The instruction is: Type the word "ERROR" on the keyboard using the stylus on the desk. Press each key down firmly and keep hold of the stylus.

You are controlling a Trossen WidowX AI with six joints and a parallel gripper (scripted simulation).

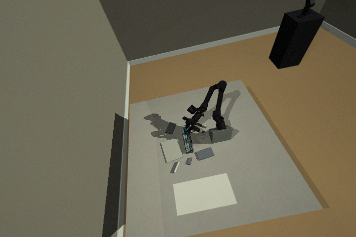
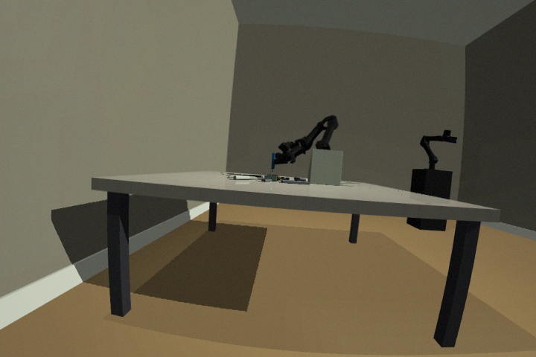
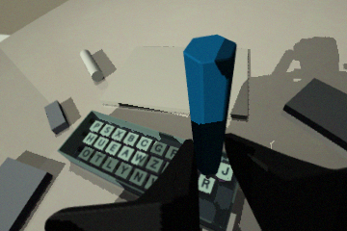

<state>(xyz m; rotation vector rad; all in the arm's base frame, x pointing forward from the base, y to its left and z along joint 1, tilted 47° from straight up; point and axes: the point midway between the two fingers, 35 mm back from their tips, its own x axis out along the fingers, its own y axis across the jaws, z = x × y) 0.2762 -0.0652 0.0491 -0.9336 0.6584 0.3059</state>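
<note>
The blue stylus [image 1: 185, 129] [image 2: 272, 161] [image 3: 210, 96] stands nearly upright. My gripper [image 2: 275, 161] [image 3: 208, 143] is shut on it, one finger on each side. The green-grey keyboard [image 1: 187, 143] [image 2: 271, 178] [image 3: 122, 167] lies below with pale lettered keys. In the wrist view the stylus's lower end overlaps the upper edge of the R key [image 3: 205, 184], beside the J key [image 3: 225, 171]. The E key [image 3: 112, 148] shows farther left. The thin tip is close above or on the keyboard; contact cannot be told. The fingers and stylus hide some keys.
A pale flat slab [image 1: 171, 150] [image 3: 152, 77] lies beyond the keyboard in the wrist view. A dark block [image 1: 170, 128] [image 3: 326, 113] is right; a grey box [image 1: 204, 153] [image 3: 17, 192], small grey block [image 1: 189, 161] [image 3: 56, 116] and white cylinder [image 1: 176, 167] [image 3: 91, 65] are left.
</note>
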